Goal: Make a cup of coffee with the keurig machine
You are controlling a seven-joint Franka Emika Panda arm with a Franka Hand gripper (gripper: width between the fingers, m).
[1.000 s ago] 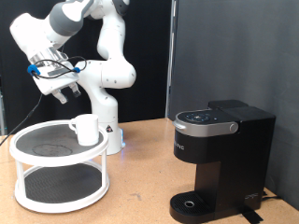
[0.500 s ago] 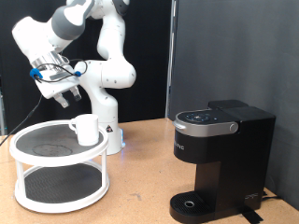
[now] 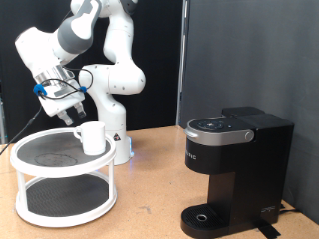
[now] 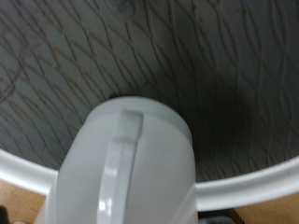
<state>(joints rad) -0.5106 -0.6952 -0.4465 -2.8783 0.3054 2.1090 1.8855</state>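
Observation:
The white cup (image 3: pixel 91 136) stands on the top tier of a white round two-tier stand (image 3: pixel 30 168) at the exterior view's left. My gripper (image 3: pixel 70 116) hangs just above the cup, a little to its left, apart from it. In the wrist view the cup (image 4: pixel 121 173) fills the middle with its handle (image 4: pixel 116 168) facing the camera; no fingers show there. The black keurig machine (image 3: pixel 231 171) stands at the exterior view's right with its lid shut and its round drip base (image 3: pixel 206 217) bare.
The stand's top tier has a dark mesh surface (image 4: pixel 215 65) and a white rim (image 4: pixel 252 182). The robot's white base (image 3: pixel 118 139) stands right behind the stand. A wooden tabletop (image 3: pixel 150 189) lies between stand and machine.
My gripper has come down, closer to the cup. The cup, the stand and the keurig machine have not moved.

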